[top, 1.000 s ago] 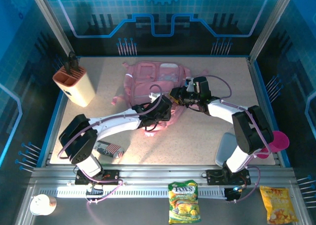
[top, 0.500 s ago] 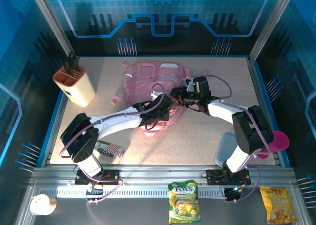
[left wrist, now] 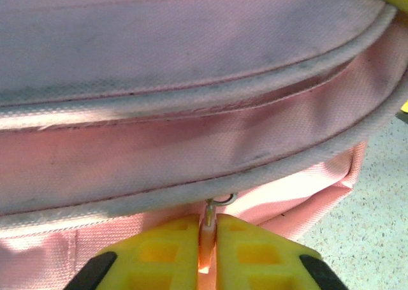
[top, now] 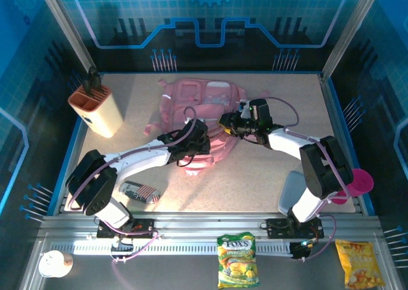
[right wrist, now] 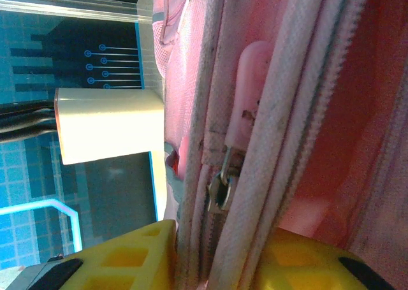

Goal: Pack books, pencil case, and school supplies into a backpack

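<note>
The pink backpack lies flat in the middle of the table. My left gripper is at its near edge. In the left wrist view its yellow fingers are shut on a small zipper pull that hangs under a piped seam. My right gripper is at the backpack's right side. Its fingers are part open around the zipper edge, with a metal slider and pink pull tab just ahead. The striped pencil case lies near the left arm's base. A flat grey-blue slab, perhaps a book, lies by the right base.
A beige holder with an orange top stands at the back left, also seen in the right wrist view as the holder. A pink disc sits at the right edge. Snack bags and a cup lie on the front rail.
The left gripper has closed on the zipper pull and moved left along the backpack's near edge. The right arm has stayed put.
</note>
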